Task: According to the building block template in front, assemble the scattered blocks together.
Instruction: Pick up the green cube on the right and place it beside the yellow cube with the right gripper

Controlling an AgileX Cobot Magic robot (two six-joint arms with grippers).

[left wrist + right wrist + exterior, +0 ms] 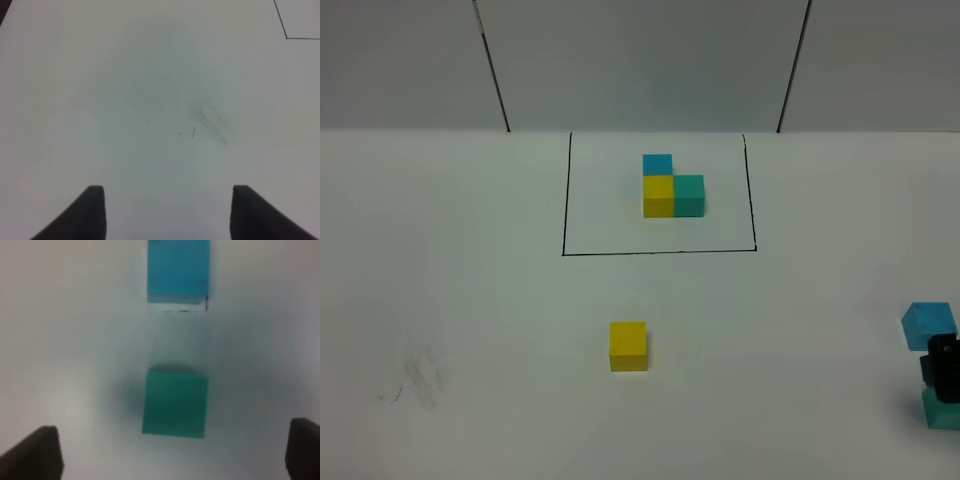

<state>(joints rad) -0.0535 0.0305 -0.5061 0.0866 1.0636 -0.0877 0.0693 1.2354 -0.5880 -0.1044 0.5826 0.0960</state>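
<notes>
The black drawn rectangle [660,252] on the white table [470,300] encloses only the building block template [672,192], an L of three joined cubes, well clear of every side of the frame. Outside the frame, the yellow cube [628,346] stands alone in front of it, while the sky blue cube [178,270] and the teal-green cube [175,404] lie near each other, not touching, at the table's right edge. The right gripper [172,457] hovers at the teal-green cube with jaws spread wide and apparently clear of its sides, though that view is blurred; the left gripper [170,212] has its jaws apart over bare table, holding nothing.
</notes>
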